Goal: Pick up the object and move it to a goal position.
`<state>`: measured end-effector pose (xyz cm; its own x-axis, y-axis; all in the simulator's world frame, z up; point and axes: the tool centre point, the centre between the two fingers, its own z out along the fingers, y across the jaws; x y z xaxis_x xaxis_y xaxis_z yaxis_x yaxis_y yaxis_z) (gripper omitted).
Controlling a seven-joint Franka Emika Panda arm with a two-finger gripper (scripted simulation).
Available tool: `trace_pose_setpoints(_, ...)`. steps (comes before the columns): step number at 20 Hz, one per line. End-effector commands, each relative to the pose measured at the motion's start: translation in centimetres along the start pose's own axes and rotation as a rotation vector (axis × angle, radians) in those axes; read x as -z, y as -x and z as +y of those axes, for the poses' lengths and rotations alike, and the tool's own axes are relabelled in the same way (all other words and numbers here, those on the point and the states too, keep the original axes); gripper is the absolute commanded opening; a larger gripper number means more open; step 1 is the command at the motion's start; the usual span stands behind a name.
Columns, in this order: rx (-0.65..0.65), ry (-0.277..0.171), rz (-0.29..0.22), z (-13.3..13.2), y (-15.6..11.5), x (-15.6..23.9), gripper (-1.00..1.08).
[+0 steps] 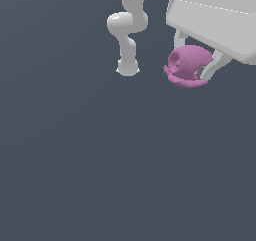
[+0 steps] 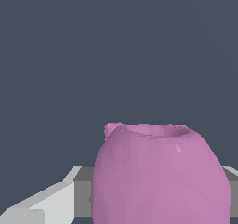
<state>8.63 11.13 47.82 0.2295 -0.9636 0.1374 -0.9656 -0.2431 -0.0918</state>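
Observation:
The object (image 1: 186,65) is a pink-purple lumpy blob with a flared rim and a dark dent, at the upper right of the exterior view. My white gripper (image 1: 194,64) comes down over it from the upper right, with one finger (image 1: 179,38) behind it and the other finger (image 1: 214,67) on its right side. Both fingers press against its sides, so the gripper is shut on it. In the wrist view the object (image 2: 158,176) fills the space between the grey finger pads (image 2: 82,197). I cannot tell whether it rests on the floor or hangs above it.
The arm's white links and base (image 1: 127,66) stand to the exterior view's left of the object. Plain dark grey-blue floor (image 1: 100,175) surrounds everything. No goal marker shows.

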Motion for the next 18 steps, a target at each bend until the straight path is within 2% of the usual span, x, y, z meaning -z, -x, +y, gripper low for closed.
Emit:
trace_pose_setpoints(1,-0.015,0.0,0.004,-0.3,0.2,0.9,-1.0)
trace_pose_setpoints(18,-0.048,-0.001,0.011,-1.2,0.8,2.9,-1.0)
